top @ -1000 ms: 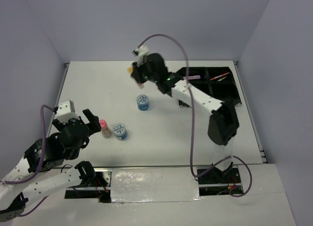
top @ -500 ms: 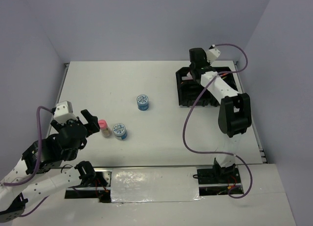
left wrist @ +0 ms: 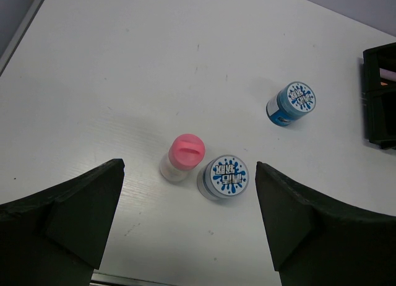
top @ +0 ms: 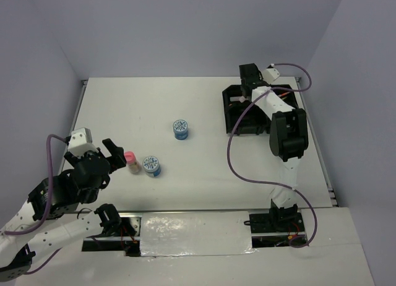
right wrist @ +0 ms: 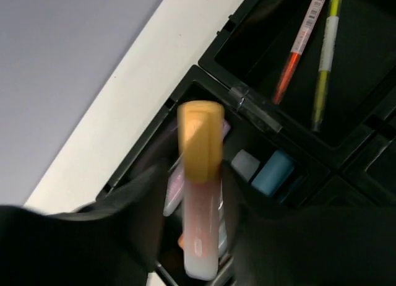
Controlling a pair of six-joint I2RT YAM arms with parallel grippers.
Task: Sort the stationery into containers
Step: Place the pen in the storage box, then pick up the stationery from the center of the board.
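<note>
My right gripper [top: 249,82] [right wrist: 199,236] is opening to let go of an orange-capped marker [right wrist: 201,174] with a pale pink body over the black tray [top: 234,124] [right wrist: 244,103]. In the compartment beneath lie a light blue marker [right wrist: 272,173] and a pale purple one [right wrist: 175,187]. An orange pen [right wrist: 300,47] and a yellow pen [right wrist: 325,51] lie in another compartment. My left gripper [top: 111,153] [left wrist: 187,196] is open and empty, high over the table, facing the pink-capped bottle [top: 132,161] [left wrist: 182,157] and a blue tub [top: 151,166] [left wrist: 226,177] close beside it. A second blue tub [top: 180,129] [left wrist: 291,103] stands mid-table.
The white table [top: 154,106] has side rails and a grey back wall. The tray's corner shows at the right edge of the left wrist view [left wrist: 378,100]. My right arm's cable [top: 238,150] hangs in a loop over the table's right half.
My right arm has swung from the table's middle back to over the tray, carrying the orange-capped marker. The left arm, bottle and tubs have barely moved.
</note>
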